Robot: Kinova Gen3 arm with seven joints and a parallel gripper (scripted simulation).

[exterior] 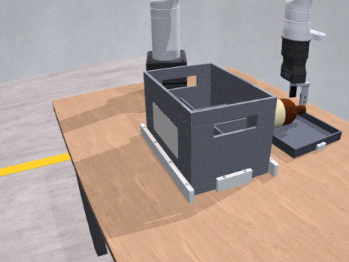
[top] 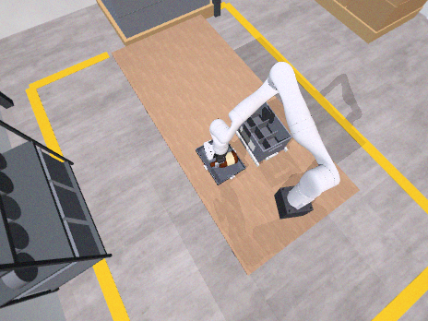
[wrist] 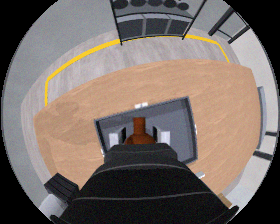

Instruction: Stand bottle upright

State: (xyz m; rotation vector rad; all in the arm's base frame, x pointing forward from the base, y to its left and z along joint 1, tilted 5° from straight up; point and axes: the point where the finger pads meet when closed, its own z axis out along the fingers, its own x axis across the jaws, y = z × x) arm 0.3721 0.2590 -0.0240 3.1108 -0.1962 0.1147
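Observation:
A brown bottle with a cream label (exterior: 286, 112) lies on its side on the dark grey tray (exterior: 308, 132). Its neck points away from the crate. It also shows in the top view (top: 226, 160) and in the wrist view (wrist: 138, 133). My gripper (exterior: 299, 92) points straight down over the bottle's neck. Its fingers are open and empty, with the tips just above the neck. The dark grey crate (exterior: 208, 121) stands next to the tray and hides the bottle's base in the exterior view.
The crate has inner dividers (top: 263, 134) and white corner stops (exterior: 233, 178) at its foot. The arm's base (top: 293, 202) stands at the table's edge. A shelf rack (top: 37, 208) and stacked boxes (top: 369, 1) stand off the table.

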